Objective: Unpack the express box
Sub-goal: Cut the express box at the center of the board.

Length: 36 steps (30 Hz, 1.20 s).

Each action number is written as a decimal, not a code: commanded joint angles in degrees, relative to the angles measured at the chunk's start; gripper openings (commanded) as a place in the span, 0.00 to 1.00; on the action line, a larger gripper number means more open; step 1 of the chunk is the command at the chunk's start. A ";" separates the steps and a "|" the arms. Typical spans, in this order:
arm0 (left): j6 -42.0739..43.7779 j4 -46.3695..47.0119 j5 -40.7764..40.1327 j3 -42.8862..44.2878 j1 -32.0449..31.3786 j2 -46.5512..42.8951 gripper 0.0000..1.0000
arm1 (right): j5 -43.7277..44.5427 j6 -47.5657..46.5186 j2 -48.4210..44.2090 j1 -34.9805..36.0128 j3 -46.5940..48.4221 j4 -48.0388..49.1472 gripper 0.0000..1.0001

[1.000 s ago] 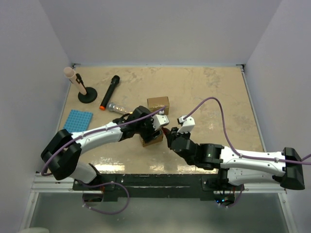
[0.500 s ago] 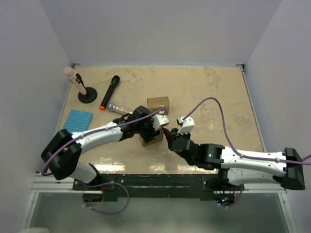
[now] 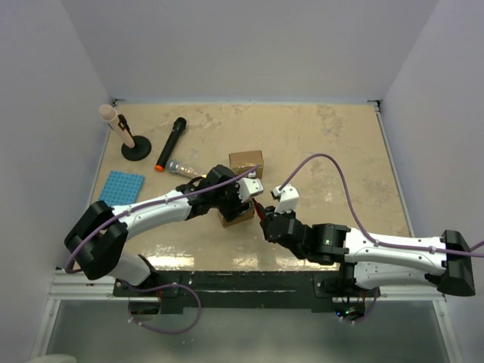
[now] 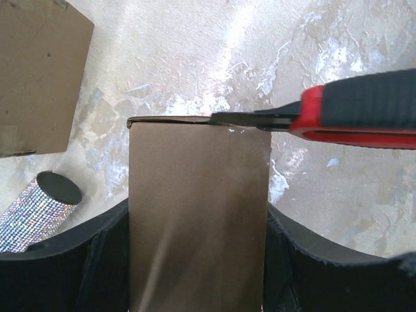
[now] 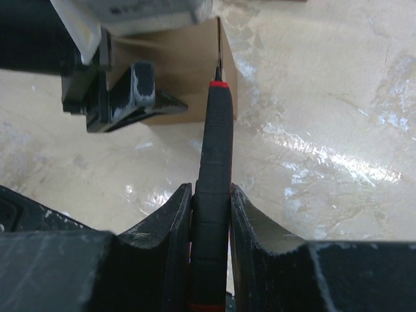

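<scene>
We work over a beige worktop, glossy and marbled with pale patches. Near its middle, toward the near edge, stands the express box. It is a plain brown cardboard block with flat matte faces and crisp edges.

The left gripper has its black, ribbed jaws pressed against two opposite sides of this box, grasping it. The right gripper comes in from the right. Its jaws are clenched on the handle of a cutter, a slim tool with a black textured grip and a red collar. The thin metal blade meets the far upper edge of the box, lying right along the cardboard seam.

A second cardboard box, also brown and squarish, sits just beyond the first. Well to the left lies a blue rack, square and dotted with a grid of holes. Behind it is a round black stand carrying a tilted peach-coloured cylinder. Near that lies a black stick with an orange end. A small glittery tube with a black cap lies on its side between the stick and the boxes.
</scene>
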 commanded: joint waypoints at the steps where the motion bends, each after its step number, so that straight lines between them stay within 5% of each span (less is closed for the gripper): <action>1: 2.91 3.16 -9.06 -1.62 1.07 2.52 0.49 | -8.15 1.11 -1.04 1.36 2.87 -1.23 0.00; 28: 2.65 4.84 -9.06 -4.08 1.15 -0.47 0.52 | -7.98 -0.56 -1.48 1.36 6.20 -4.13 0.00; 36: 0.01 1.85 -13.98 -1.45 1.15 -5.82 0.74 | -2.36 -2.49 -1.31 1.27 12.44 -10.20 0.00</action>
